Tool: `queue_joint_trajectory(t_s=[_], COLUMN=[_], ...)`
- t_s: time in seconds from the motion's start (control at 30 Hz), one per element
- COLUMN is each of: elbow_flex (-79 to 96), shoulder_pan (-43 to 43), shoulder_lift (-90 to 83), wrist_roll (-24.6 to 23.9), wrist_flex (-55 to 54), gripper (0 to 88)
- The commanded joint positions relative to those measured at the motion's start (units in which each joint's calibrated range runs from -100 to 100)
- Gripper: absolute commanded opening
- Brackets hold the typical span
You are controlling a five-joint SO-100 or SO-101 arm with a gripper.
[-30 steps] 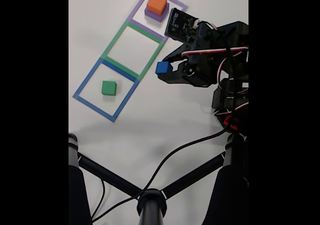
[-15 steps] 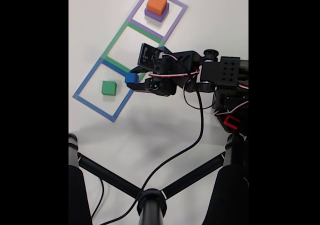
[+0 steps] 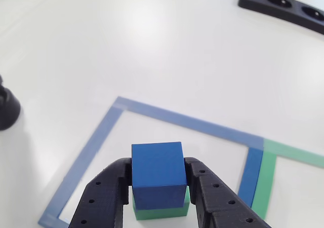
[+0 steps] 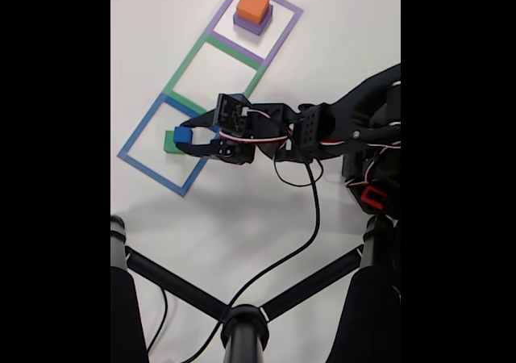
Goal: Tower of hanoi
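**Blue cube arrives over the green block**

The fingers (image 3: 109, 187) pinch the blue cube (image 3: 157, 173) on its two side faces, one black finger on each flank. In the other view the cube sits directly above the green block (image 3: 162, 210), whose edge peeks out beneath it; whether the two touch or a sliver of air remains cannot be told. Both lie inside the blue tape outline (image 3: 91, 152).

In the fixed view, the gripper (image 4: 187, 136) has swung from beside the green tape outline (image 4: 187, 60) across to the blue one within the last second, carrying the cube with it. The salmon-orange block (image 4: 253, 3) rests on the purple block (image 4: 251, 24) in the purple tape outline (image 4: 286, 32).

Judging by this, the carry is essentially over, and lowering and release come next.
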Motion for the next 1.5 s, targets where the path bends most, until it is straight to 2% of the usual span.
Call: queue_joint_trajectory(t_s=[0.0,0.67,1.17,1.37,1.47], elbow_flex=[-5.5,-7.1,-7.1,-5.9,-5.6], shoulder_pan=[1.0,0.5,0.7,1.3,1.5], shoulder_lift=[5.6,14.8,16.7,10.2,3.9], wrist_roll=[0.8,0.8,0.8,0.8,0.8], wrist_flex=[-5.4,-11.5,-14.8,-13.5,-9.3], gripper=[2.6,3.0,17.3,19.3,19.8])
